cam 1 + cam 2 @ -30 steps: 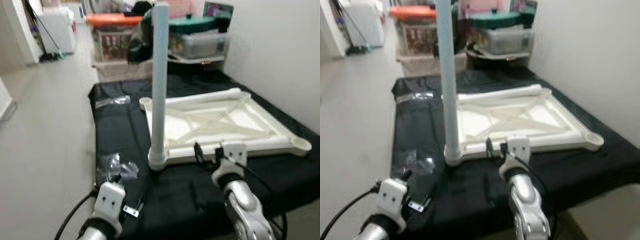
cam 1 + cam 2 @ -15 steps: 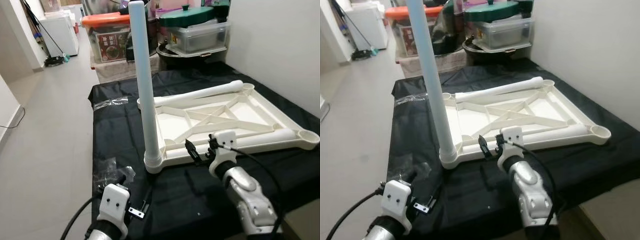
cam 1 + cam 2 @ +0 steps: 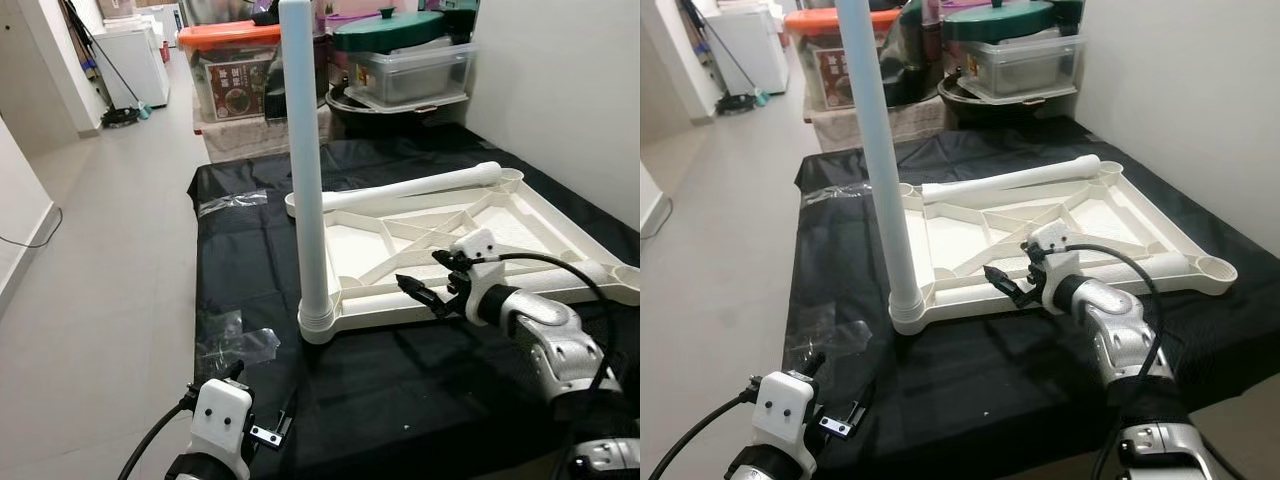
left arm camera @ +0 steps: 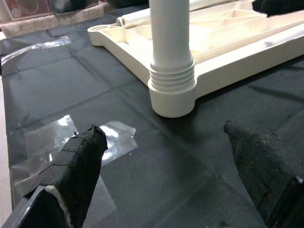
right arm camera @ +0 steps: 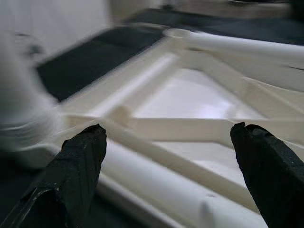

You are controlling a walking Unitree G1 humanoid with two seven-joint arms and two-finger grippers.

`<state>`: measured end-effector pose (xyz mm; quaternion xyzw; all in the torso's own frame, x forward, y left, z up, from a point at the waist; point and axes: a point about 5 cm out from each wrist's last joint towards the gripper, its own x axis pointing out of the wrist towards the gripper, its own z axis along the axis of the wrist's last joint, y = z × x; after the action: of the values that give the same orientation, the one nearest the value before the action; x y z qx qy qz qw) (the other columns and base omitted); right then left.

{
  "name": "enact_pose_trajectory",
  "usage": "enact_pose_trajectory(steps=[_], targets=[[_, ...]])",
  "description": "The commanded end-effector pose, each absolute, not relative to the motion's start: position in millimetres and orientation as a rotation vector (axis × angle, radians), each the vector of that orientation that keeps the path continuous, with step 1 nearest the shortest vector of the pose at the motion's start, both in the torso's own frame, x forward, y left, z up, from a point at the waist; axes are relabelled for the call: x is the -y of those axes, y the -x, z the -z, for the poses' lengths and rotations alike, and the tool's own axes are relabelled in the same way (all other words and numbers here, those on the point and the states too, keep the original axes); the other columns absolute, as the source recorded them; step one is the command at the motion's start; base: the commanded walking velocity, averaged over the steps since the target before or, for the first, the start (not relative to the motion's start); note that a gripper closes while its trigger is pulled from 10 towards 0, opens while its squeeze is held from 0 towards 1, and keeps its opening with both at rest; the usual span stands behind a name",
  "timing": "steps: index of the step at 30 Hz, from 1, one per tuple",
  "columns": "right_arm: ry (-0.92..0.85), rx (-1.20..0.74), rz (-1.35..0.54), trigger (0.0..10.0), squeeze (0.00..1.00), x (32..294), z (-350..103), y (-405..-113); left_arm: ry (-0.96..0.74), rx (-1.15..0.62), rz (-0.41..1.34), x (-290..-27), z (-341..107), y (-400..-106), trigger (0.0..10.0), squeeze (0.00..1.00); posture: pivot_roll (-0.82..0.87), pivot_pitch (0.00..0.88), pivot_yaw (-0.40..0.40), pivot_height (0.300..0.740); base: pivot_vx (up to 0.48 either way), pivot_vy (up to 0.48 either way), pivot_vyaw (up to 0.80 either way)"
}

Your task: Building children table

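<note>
White plastic is the main material: an upside-down children's table frame (image 3: 470, 250) lies on a surface draped in black cloth (image 3: 260, 250). One leg (image 3: 308, 150) stands upright, screwed into the frame's near corner socket. Two more legs lie loose, one along the frame's far edge (image 3: 410, 188) and one along its near edge (image 3: 540, 285). The right hand (image 3: 432, 288) hovers over the frame's near edge, just beside the near loose leg, fingers spread and holding nothing. The left hand (image 3: 265, 425) sits low on the near side of the upright leg, also holding nothing. Crumpled clear wrapping (image 3: 232, 338) lies on the cloth near the upright leg's base.

Seen from the other eye, storage boxes (image 3: 1025, 55) are stacked beyond the frame's far edge. An orange-lidded box (image 3: 830, 50) carries a printed label, too small to read.

From the left wrist, two black fingers (image 4: 76, 164) stand wide apart, with the upright leg's threaded base between them but further off.

From the right wrist, the fingers (image 5: 78, 156) are wide open above the frame's ribs; the picture is blurred.

The risks, as I judge them: the round loose leg could roll away if pinched off-centre, and the arm could knock the upright leg while reaching across.
</note>
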<state>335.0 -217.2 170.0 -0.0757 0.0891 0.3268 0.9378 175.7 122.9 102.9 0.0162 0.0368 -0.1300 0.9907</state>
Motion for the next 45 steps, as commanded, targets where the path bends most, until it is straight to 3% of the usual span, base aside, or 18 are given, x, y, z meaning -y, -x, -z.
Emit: enact_pose_trajectory(steps=[1,4,5,19,26,35,45], targets=[[0.131,-0.156,-0.758,10.0,1.0,208.5,-179.5,-336.0,-0.047,-0.066,0.243,-125.8,-104.4,-174.2,10.0,0.0,0.0,0.018,0.022,0.74,0.0,0.0,0.0],[0.12,-0.148,-0.813,10.0,0.99,206.2,-183.4,-337.3,-0.048,-0.064,0.229,-127.4,-104.8,-173.3,10.0,0.0,0.0,0.018,0.022,0.74,0.0,0.0,0.0],[0.112,-0.14,-0.855,10.0,0.0,200.5,-185.2,-341.5,-0.045,-0.067,0.234,-125.6,-104.7,-170.1,10.0,0.0,0.01,0.01,0.017,0.74,0.0,0.0,0.0],[0.036,-0.075,-1.027,10.0,0.0,151.4,-198.4,-365.0,-0.036,-0.065,0.253,-121.6,-106.2,-166.0,10.0,0.0,0.03,0.005,0.011,0.74,0.0,0.0,0.0],[0.014,-0.102,-1.16,10.0,0.0,139.4,-197.2,-363.6,-0.033,-0.071,0.254,-120.6,-106.0,-164.5,10.0,0.0,0.03,0.019,0.002,0.74,0.0,0.0,0.0],[0.013,-0.105,-1.184,10.0,0.0,138.5,-197.0,-363.4,-0.033,-0.072,0.255,-120.3,-106.0,-164.3,10.0,0.0,0.03,0.019,0.002,0.74,0.0,0.0,0.0],[0.016,-0.057,-1.2,10.0,0.0,113.5,-202.1,-373.2,-0.035,-0.069,0.26,-118.3,-107.3,-164.7,10.0,0.0,0.04,0.036,-0.007,0.74,0.0,0.0,0.0]])
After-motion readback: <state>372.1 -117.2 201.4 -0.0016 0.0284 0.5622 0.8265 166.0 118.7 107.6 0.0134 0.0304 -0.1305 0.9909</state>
